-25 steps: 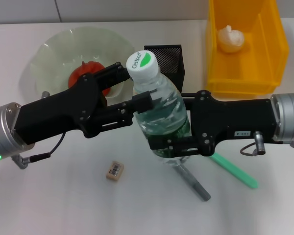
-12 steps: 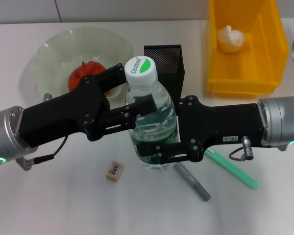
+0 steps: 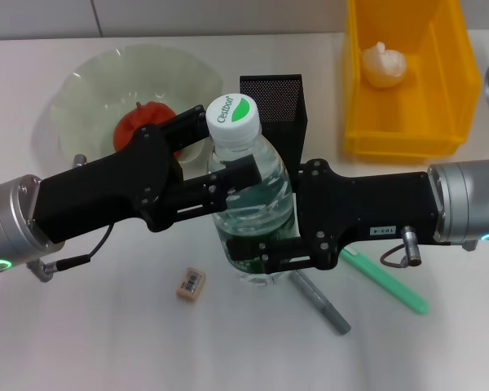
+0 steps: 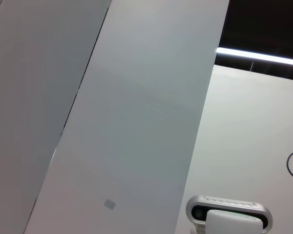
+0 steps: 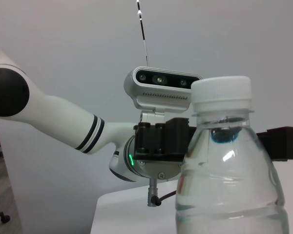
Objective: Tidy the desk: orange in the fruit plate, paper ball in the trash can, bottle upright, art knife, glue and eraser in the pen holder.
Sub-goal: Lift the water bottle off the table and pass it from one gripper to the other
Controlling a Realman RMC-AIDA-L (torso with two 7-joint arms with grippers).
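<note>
The bottle (image 3: 251, 204) is held upright above the middle of the desk (image 3: 106, 342), white cap (image 3: 232, 114) on top. My left gripper (image 3: 224, 148) is shut on its shoulder just under the cap. My right gripper (image 3: 259, 235) is shut on its lower body. The right wrist view shows the bottle (image 5: 229, 165) close up, with the left gripper (image 5: 162, 144) behind it. The orange (image 3: 137, 120) lies in the fruit plate (image 3: 90, 90). The paper ball (image 3: 383, 63) is in the trash can (image 3: 407, 138). The eraser (image 3: 191, 283) lies on the desk in front of my left arm. The pen holder (image 3: 279, 102) stands behind the bottle.
A grey pen-shaped tool (image 3: 322, 303) and a green stick-shaped item (image 3: 389, 283) lie on the desk under and in front of my right arm. The left wrist view shows walls, ceiling and, at the bottom, a robot camera.
My right gripper has carried the bottle to the left and lower, and it is now straighter. Over the last half second almost nothing has moved.
</note>
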